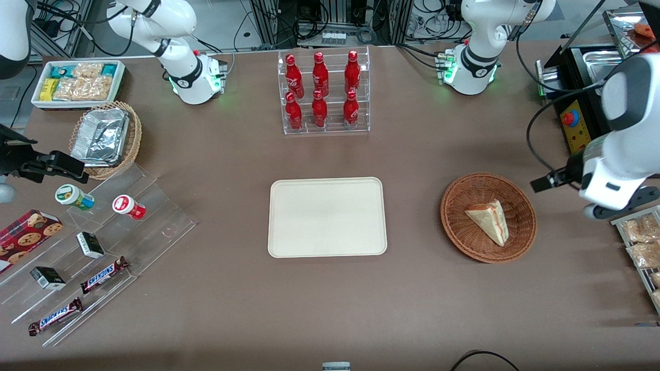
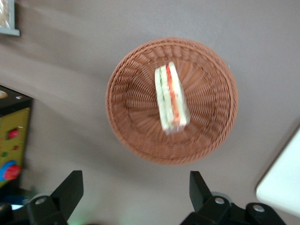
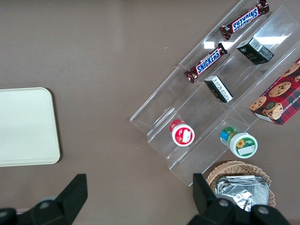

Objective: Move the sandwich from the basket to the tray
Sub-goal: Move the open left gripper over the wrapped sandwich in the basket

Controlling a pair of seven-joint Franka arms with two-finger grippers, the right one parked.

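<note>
While the sandwich [image 1: 490, 220] lies in the basket [image 1: 459, 198] toward the working arm's edge of the tabletop [image 1: 330, 309], the tray [image 1: 327, 217] sits mid-tabletop. On the wrist camera, I see my tool [image 2: 136, 190] spread wide, holding nothing, above the basket. I judge approach underway; next, descend and straddle the wedge.
</note>
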